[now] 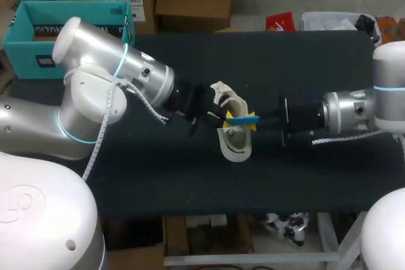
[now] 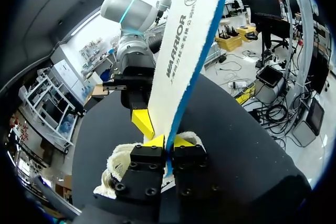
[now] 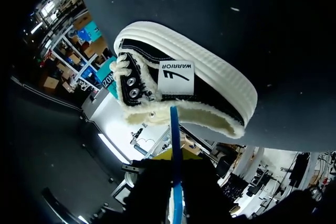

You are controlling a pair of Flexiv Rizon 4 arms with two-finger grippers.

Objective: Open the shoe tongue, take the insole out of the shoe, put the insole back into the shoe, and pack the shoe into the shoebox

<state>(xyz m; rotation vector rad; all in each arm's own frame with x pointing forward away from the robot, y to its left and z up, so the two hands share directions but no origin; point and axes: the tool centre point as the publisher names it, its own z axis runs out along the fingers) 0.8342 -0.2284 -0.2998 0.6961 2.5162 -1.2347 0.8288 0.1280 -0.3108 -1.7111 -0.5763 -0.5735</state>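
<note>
Head view: I am holding my left arm (image 1: pixel 120 67) and right arm (image 1: pixel 354 112) level from opposite sides; left gripper (image 1: pixel 220 112) and right gripper (image 1: pixel 258 121) are meeting over the shoe (image 1: pixel 234 142) mid-table.

Left wrist view: the left gripper is clamping the insole (image 2: pixel 186 51), which is standing upright above the shoe.

Right wrist view: the insole is showing edge-on; the right gripper is closed on it.

Overhead head; close wrists; common shoe (image 1: pixel 233 137)

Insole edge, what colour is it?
Blue, around the white insole; clearest in the left wrist view.
</note>
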